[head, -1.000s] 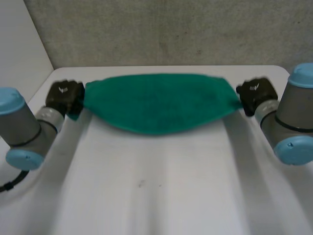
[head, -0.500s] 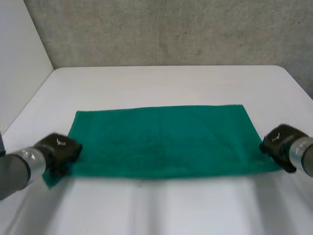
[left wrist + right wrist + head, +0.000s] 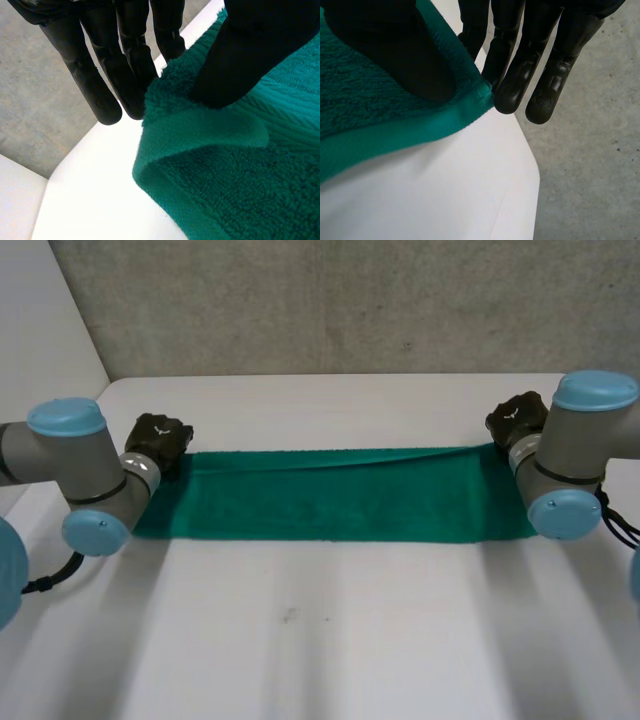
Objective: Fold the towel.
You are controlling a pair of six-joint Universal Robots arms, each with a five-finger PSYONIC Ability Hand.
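Note:
The green towel (image 3: 340, 505) lies on the white table (image 3: 320, 640) as a long narrow strip, doubled over along its length. My left hand (image 3: 160, 440) is at its far left corner and my right hand (image 3: 515, 420) at its far right corner. In the left wrist view the thumb (image 3: 250, 45) presses the towel's corner (image 3: 200, 125) against the straight fingers (image 3: 100, 75). Seen from the right wrist, the thumb (image 3: 385, 45) pinches the towel's hemmed corner (image 3: 420, 125) against the fingers (image 3: 520, 65) in the same way.
A grey wall (image 3: 350, 300) stands just behind the table's far edge, and a white panel (image 3: 40, 330) closes off the far left. Both forearms lie along the towel's short ends. Bare tabletop stretches in front of the towel.
Half a second ago the towel lay spread flat with both hands at its near corners. Both hands have carried that edge away to the far edge, doubling the towel into a strip.

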